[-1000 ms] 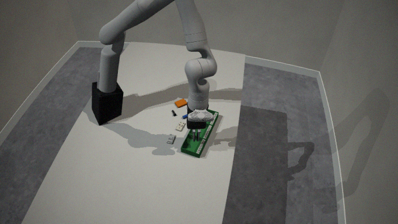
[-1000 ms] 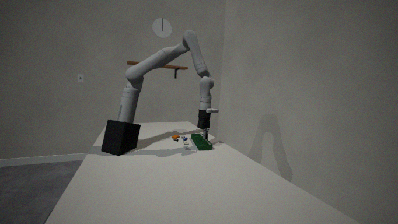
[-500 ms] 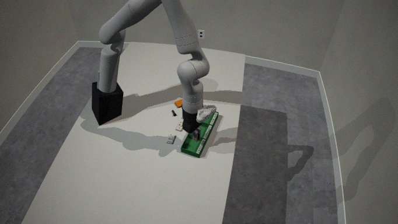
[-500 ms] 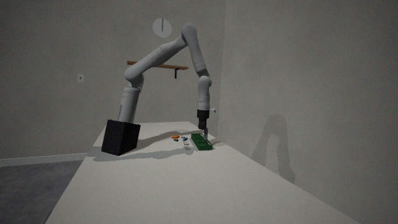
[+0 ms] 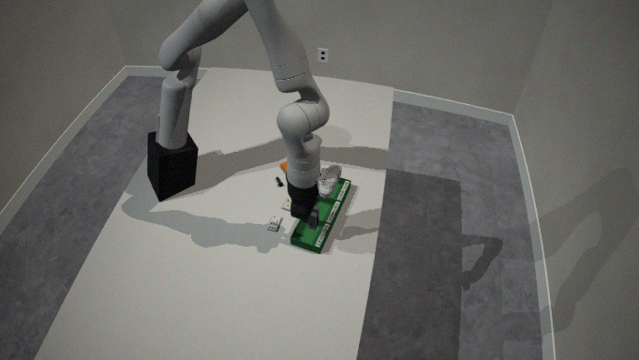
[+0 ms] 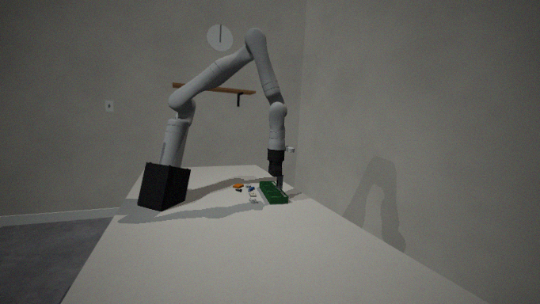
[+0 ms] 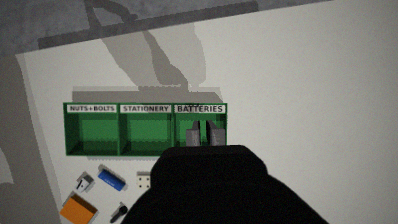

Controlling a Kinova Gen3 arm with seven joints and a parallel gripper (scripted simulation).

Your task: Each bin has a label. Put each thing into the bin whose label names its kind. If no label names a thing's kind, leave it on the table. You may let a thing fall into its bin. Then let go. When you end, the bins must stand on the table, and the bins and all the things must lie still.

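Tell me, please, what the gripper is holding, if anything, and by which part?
Nothing: the gripper hangs over the BATTERIES bin, fingers narrowly parted; the dark gap between them is empty.

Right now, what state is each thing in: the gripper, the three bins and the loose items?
gripper: fingers slightly apart, holding nothing.
NUTS+BOLTS bin: upright, empty.
STATIONERY bin: upright, empty.
BATTERIES bin: upright, inside partly hidden by fingers.
blue item: on table, outside bins.
orange block: on table, outside bins.
bolt: on table, outside bins.
die: on table, outside bins.
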